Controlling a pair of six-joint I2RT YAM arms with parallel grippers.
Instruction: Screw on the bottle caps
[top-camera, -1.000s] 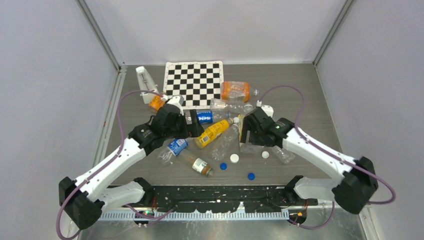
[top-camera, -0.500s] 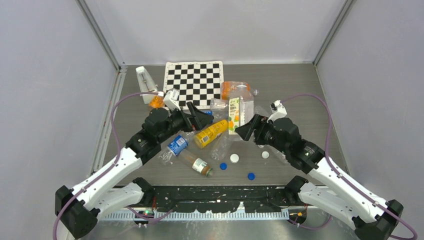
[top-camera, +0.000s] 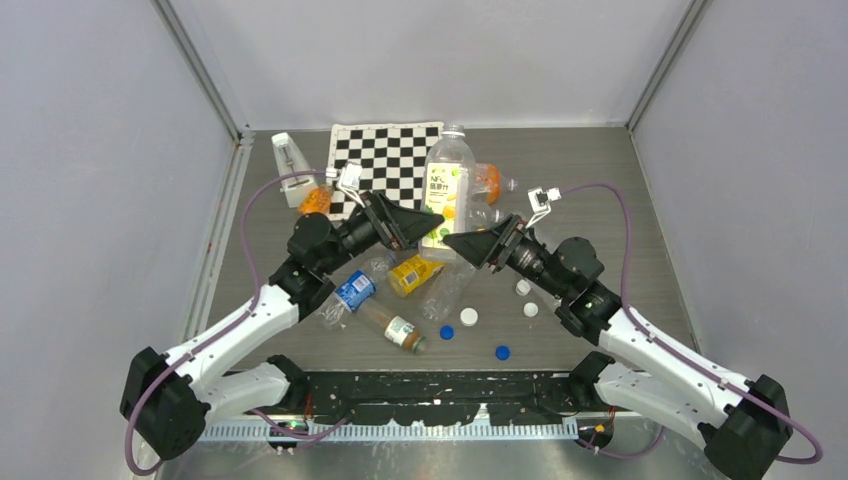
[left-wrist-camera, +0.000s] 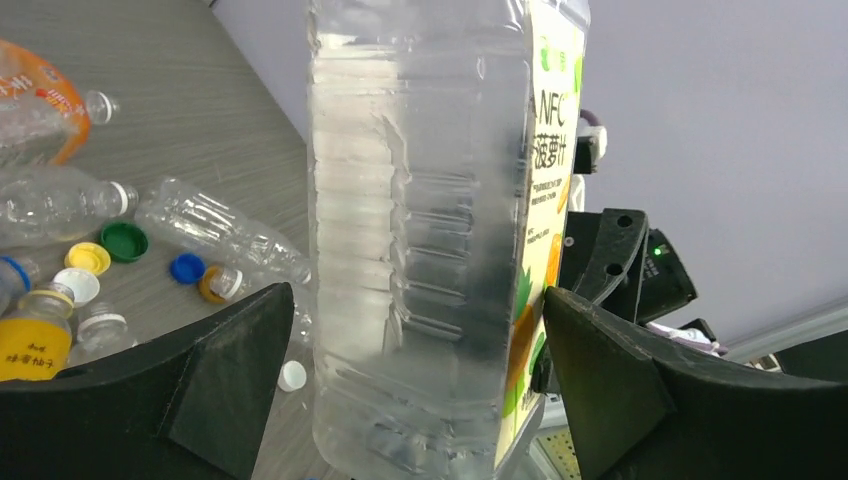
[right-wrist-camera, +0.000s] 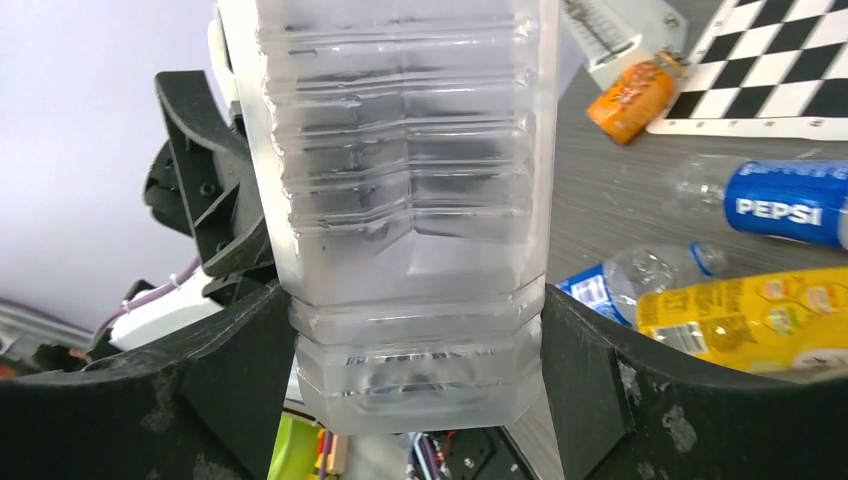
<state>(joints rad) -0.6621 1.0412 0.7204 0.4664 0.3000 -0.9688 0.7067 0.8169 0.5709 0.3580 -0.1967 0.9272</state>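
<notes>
A large clear bottle (top-camera: 445, 175) with a yellow-green label hangs upright above the pile. My right gripper (top-camera: 455, 243) is shut on its lower body; in the right wrist view both fingers (right-wrist-camera: 600, 370) press the bottle (right-wrist-camera: 400, 150) near its base. My left gripper (top-camera: 425, 226) stands open around the same bottle (left-wrist-camera: 410, 200), with a gap at its left finger (left-wrist-camera: 230, 380). Loose bottle caps lie on the table: white (top-camera: 468, 316), blue (top-camera: 446, 332), blue (top-camera: 502, 352). Green (left-wrist-camera: 124, 240) and yellow (left-wrist-camera: 88, 257) caps show in the left wrist view.
Below the grippers lie a yellow bottle (top-camera: 415, 272), a blue-labelled bottle (top-camera: 350, 293), a Pepsi bottle (right-wrist-camera: 785, 203) and a brown bottle (top-camera: 395, 328). A checkerboard mat (top-camera: 385, 160) lies at the back, with a white box (top-camera: 290, 160) and a small orange bottle (top-camera: 315, 200) to its left.
My right gripper has lifted the large bottle off the pile and stood it upright. My left gripper rose and closed in around it from the left, jaws still wide.
</notes>
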